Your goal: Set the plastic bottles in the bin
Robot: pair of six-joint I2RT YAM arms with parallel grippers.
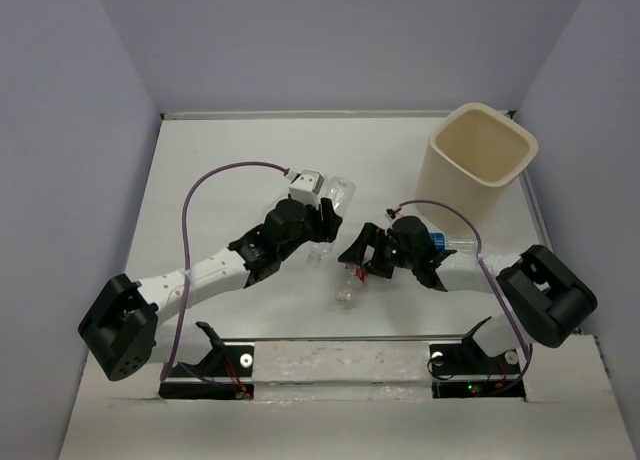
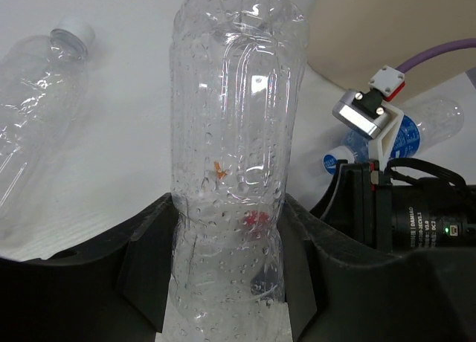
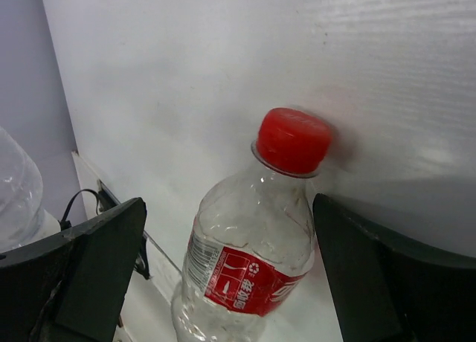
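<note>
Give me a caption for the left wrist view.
Left gripper clamps a clear bottle; a white-capped bottle lies on the table beside it.

The bin (image 1: 452, 180) stands on the desk (image 1: 230, 160) at the upper right of the top view, near the far right corner. Just left of centre, the left end effector (image 1: 328, 218) is clamped on the held bottle (image 1: 341, 192), which sticks out above it. A second bottle (image 1: 318, 252) lies just left of that end effector. The right end effector (image 1: 352, 260) sits right of centre, and a third bottle (image 1: 348, 282) lies at its tip, between its spread jaws. A fourth bottle (image 1: 458, 244) lies further right against the right arm (image 1: 470, 275), below the bin.
</note>
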